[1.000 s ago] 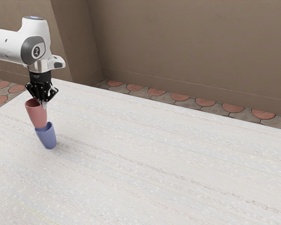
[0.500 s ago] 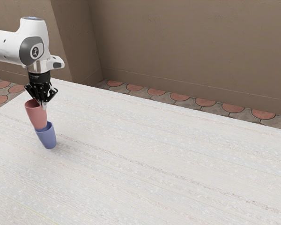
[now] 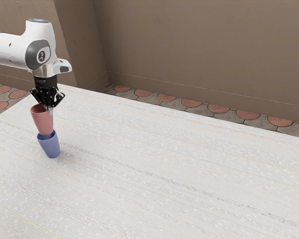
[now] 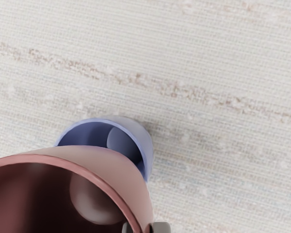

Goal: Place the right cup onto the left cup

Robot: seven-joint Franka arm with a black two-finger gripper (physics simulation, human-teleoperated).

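White table [image 3: 189, 164] sits below. The gripper [image 3: 49, 110] pinches the red cup [image 3: 43, 121] by its rim [image 4: 39, 158], over the blue cup [image 3: 50, 145]. It looks light, hard, maybe slippery; the thin rim seems good to hold.

Ext. view: a pale emblem [image 3: 42, 56] is borne on the dark disc [image 3: 33, 51] of the white robot arm [image 3: 12, 48], w/ its design too small to be made out. A tiny pale marking [image 3: 40, 81], also illegible, is seen on the black section [image 3: 50, 83] below the arm's white end. No txt, brand, no. or sign can be read in either view.
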